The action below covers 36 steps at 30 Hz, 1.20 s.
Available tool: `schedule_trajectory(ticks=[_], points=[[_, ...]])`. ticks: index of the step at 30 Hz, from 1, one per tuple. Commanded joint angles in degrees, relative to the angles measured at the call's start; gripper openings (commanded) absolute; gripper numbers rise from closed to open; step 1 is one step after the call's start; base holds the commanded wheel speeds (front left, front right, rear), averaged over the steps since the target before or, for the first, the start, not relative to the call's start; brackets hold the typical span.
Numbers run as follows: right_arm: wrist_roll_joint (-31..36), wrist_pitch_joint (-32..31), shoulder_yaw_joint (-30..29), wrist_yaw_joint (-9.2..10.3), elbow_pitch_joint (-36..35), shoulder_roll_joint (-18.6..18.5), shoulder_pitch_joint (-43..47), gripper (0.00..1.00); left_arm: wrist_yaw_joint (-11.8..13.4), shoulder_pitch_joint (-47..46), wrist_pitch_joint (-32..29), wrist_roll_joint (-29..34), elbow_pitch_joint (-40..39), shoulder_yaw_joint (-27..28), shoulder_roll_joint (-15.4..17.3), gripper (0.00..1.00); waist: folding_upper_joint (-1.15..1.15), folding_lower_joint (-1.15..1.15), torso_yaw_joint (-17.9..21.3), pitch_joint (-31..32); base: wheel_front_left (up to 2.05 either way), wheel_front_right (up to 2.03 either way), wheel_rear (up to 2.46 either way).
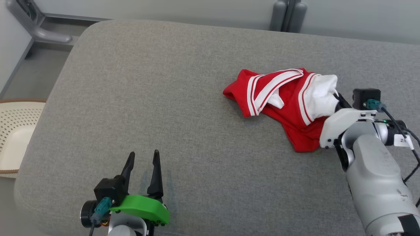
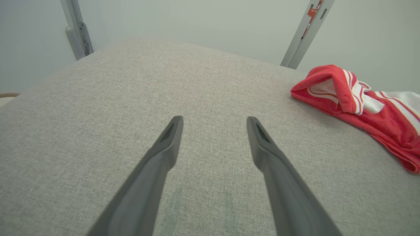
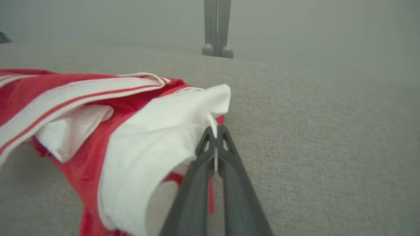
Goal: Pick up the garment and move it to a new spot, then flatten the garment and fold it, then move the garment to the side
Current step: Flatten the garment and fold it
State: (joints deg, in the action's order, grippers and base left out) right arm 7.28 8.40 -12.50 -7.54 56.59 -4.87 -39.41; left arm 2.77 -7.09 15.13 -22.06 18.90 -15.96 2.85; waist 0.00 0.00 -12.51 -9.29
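A wide tabletop [image 1: 131, 98] covered in grey woven fabric, with rounded corners, takes up most of the head view. At the near right, the robot's pale right forearm [image 1: 377, 170] reaches in over the tabletop towards the garment.

The garment [image 1: 285, 108] is red with white striped trim and a white panel. It lies in a crumpled heap on the right half of the tabletop, towards the far side, with folds bunched over one another. It is neither spread flat nor folded.

The left gripper [image 1: 143, 155] sits at the near left, low over bare fabric and well apart from the garment. Its two dark fingers are spread with nothing between them. In the left wrist view the garment [image 2: 387, 121] lies off to the right.

The right gripper [image 3: 215, 131] is at the garment's right edge. In the right wrist view its fingers are pressed together on a thin fold of the white cloth [image 3: 137, 137], so it is gripping the garment.

Judging from this, the task is at its very start. The grasp is made, but most of the garment rests on the tabletop. Lifting it, carrying it to a new spot, flattening, folding and moving it aside all appear to be ahead.
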Motion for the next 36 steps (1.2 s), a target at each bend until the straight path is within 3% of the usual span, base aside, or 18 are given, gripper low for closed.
schedule_trajectory(ticks=[1,7,13,17,22,29,30,31,32,36], points=[[-0.5,1.2,1.5,0.11,-0.6,0.3,-0.9,0.00,0.0,0.3,0.0,0.0,0.1,0.3,0.1,1.00,0.00,0.00,0.4,1.1,0.00,0.00,0.00],[-6.1,4.3,12.8,0.10,-4.5,1.9,-3.2,0.00,0.1,1.2,0.0,0.1,0.1,0.6,0.1,1.00,0.00,0.00,0.6,4.0,0.00,0.00,0.00],[-20.2,2.2,33.3,0.10,-13.0,2.0,0.2,0.00,0.2,1.8,0.0,0.3,-0.4,1.5,0.1,1.00,0.00,0.00,-1.1,5.9,0.00,0.00,0.00],[-26.5,-0.6,43.0,0.11,-18.9,1.8,2.9,0.00,0.3,2.2,0.0,0.4,-1.7,2.7,0.1,1.00,0.00,0.00,-2.7,6.2,0.00,0.00,0.00],[-30.9,-2.8,50.9,0.10,-21.4,1.9,4.9,0.00,0.2,2.6,0.0,0.9,-3.5,4.1,0.1,1.00,0.00,0.00,-5.0,5.9,0.00,0.00,0.00],[-33.1,-3.8,58.9,0.10,-18.8,2.0,6.9,0.00,-0.1,3.1,0.0,0.7,-4.7,4.5,0.1,1.00,0.00,0.00,-7.2,5.4,0.00,0.00,0.00],[-33.1,-3.9,60.6,0.10,-18.8,2.0,7.1,0.16,0.0,3.2,0.0,0.7,-4.7,4.5,0.1,1.00,0.00,0.00,-7.3,5.4,0.00,0.00,0.00],[-33.3,-3.7,62.2,0.10,-18.7,2.0,7.4,0.76,0.0,3.3,0.0,0.6,-4.7,4.4,0.1,1.00,0.00,0.00,-7.3,5.5,0.00,0.00,0.00],[-33.7,-3.3,63.2,0.10,-18.8,1.9,7.6,1.00,0.1,3.4,0.0,0.6,-4.7,4.4,0.1,1.00,0.00,0.00,-7.3,5.5,0.00,0.00,0.00],[-35.4,-1.3,64.8,0.10,-18.8,1.9,8.1,1.00,0.5,3.7,0.0,0.5,-4.6,4.6,0.1,1.00,0.00,0.00,-6.3,6.2,0.00,0.00,0.00]])
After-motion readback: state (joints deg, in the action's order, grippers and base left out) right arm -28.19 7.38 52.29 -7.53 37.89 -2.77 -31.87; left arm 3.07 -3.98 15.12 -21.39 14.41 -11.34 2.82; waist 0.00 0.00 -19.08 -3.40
